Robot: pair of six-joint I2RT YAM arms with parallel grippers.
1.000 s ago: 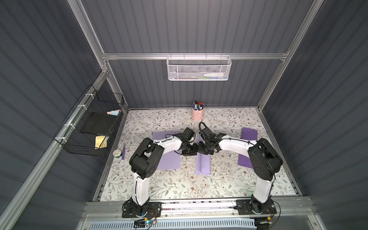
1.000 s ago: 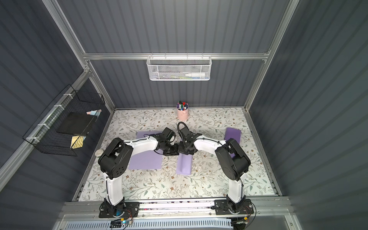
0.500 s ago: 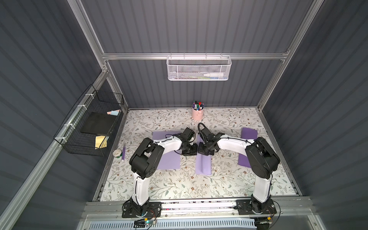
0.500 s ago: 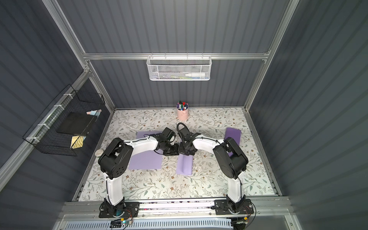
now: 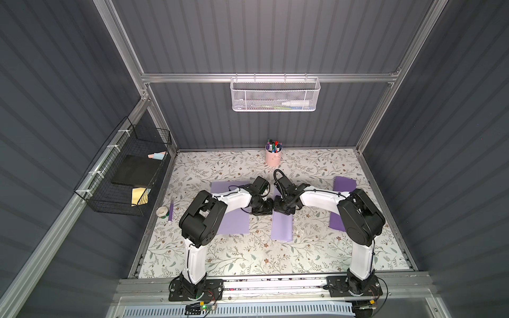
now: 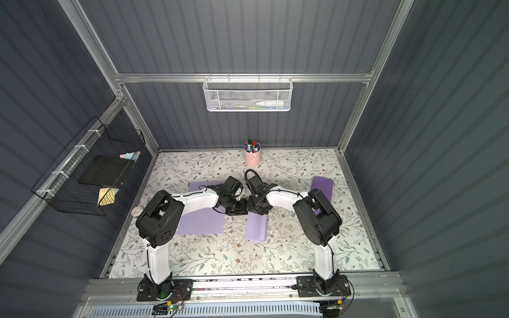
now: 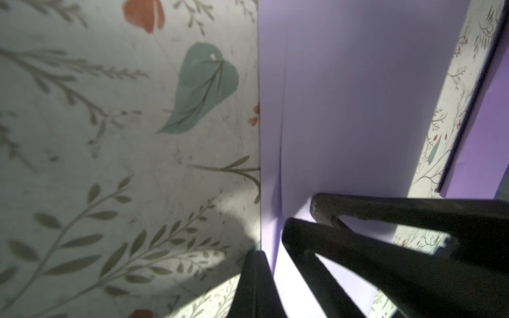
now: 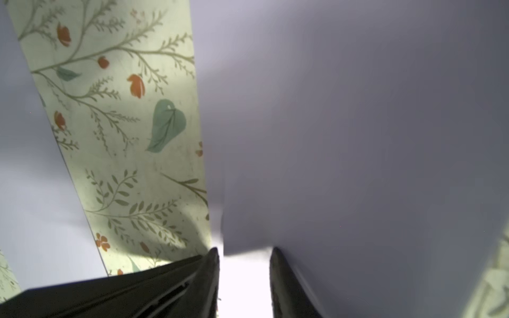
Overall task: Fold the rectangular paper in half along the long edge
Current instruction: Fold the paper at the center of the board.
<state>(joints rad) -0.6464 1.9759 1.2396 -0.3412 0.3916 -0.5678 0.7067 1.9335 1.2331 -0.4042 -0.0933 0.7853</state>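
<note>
The rectangular paper (image 5: 281, 227) (image 6: 256, 227) is a narrow purple strip, folded over and lying flat mid-table. Both grippers stand tips-down, side by side, near the middle of its length. My left gripper (image 5: 264, 211) (image 7: 256, 254) is shut, its tip pressed down at the paper's (image 7: 358, 110) long edge where two layers show. My right gripper (image 5: 281, 210) (image 8: 243, 252) is open, its tips resting on the paper (image 8: 358, 124) with bright paper showing in the gap. The right gripper's fingers (image 7: 325, 212) stand just beside the left tip.
A larger flat purple sheet (image 5: 234, 223) lies under the left arm and another purple sheet (image 5: 343, 184) behind the right arm. A pink pen cup (image 5: 272, 158) stands at the back, a tape roll (image 5: 162, 211) at the left edge. Wire baskets (image 5: 126, 170) hang on the walls.
The right arm's elbow has shifted slightly inward. Both grippers stay together near the middle of the folded paper, and the paper has moved slightly.
</note>
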